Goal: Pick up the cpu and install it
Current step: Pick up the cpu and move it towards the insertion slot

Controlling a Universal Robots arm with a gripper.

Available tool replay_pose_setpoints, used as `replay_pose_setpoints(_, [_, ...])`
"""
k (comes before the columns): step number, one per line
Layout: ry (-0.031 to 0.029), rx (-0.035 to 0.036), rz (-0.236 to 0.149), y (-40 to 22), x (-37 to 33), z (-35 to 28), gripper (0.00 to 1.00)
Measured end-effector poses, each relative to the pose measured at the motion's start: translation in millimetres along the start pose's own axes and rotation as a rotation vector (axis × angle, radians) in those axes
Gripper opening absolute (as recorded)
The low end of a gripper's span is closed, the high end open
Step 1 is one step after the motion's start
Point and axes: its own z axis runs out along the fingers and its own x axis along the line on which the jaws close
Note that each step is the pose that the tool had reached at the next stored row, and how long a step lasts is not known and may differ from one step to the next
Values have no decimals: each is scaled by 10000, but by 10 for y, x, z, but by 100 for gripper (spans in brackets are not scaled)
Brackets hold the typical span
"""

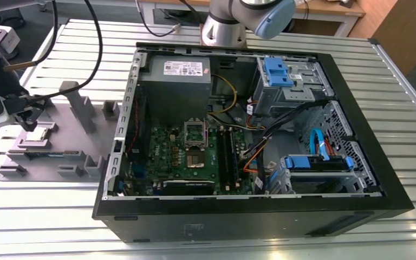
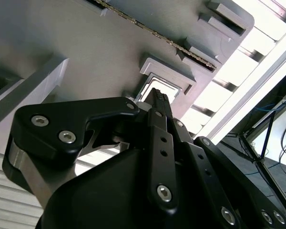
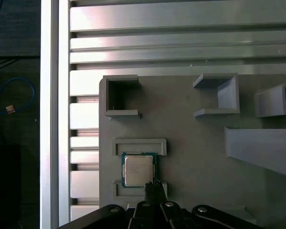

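First wrist view: end effector (image 3: 155,187) pressed together beside cpu (image 3: 137,170), fixture (image 3: 195,157) ledges around.

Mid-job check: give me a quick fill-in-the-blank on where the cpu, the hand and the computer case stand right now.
1. The cpu lies flat in the grey fixture, ___ the computer case.
2. The hand is on the exterior view's ___ of the case.
3. The board inside the case is ___ in colour.
Missing words: outside; left; green.
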Motion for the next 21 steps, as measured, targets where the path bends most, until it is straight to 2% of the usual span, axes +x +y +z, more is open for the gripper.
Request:
replay_pose_setpoints(5, [-2, -1, -1, -2, 4, 28, 10])
replay_pose_setpoints(13, [-3, 38, 2, -6, 46, 75, 10])
replay_pose_setpoints(21, [-2, 39, 1, -7, 61, 76, 10])
